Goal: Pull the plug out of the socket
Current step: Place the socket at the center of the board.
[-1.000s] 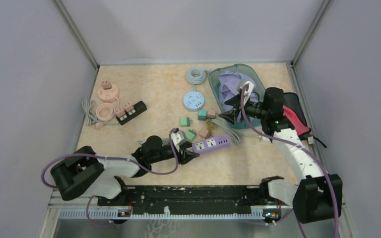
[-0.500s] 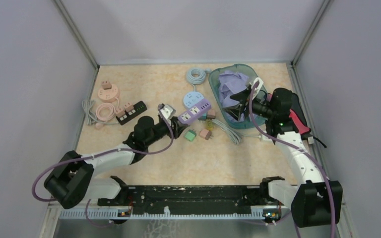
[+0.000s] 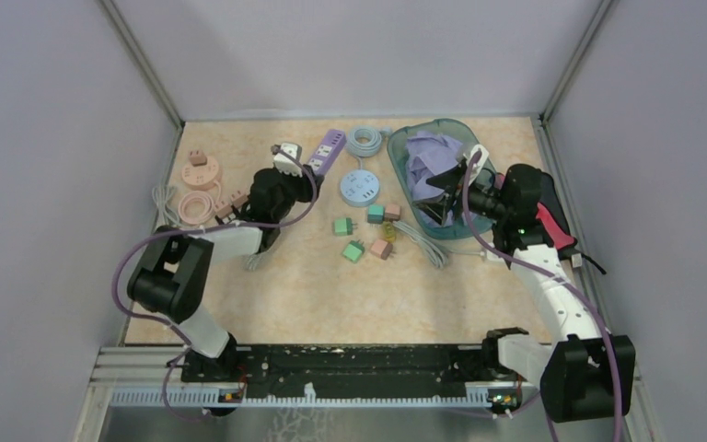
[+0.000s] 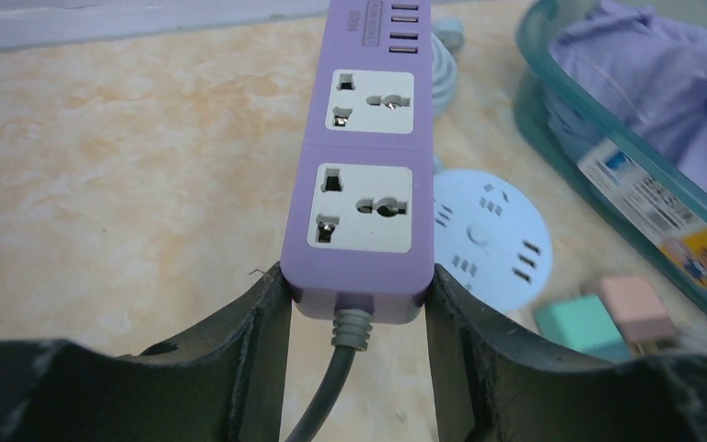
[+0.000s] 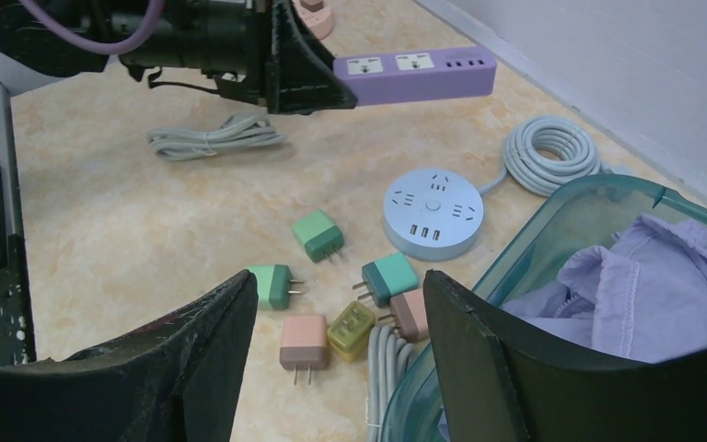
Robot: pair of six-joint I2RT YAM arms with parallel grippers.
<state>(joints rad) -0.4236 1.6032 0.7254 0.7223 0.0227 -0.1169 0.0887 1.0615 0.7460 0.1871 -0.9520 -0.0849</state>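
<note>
Socket strip (image 4: 359,184) clamped in left pincer (image 4: 359,281) near far edge of desk (image 3: 285,272); round blue socket (image 3: 361,187), teal bin (image 3: 392,157) alongside. Right pincer (image 5: 341,281) apart, empty.

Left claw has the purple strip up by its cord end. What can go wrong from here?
1. Left claw pinches the purple strip only at its cord end; the long body may pivot or slip.
2. Its two sockets are empty, so the open right claw has no plug to pull there.
</note>
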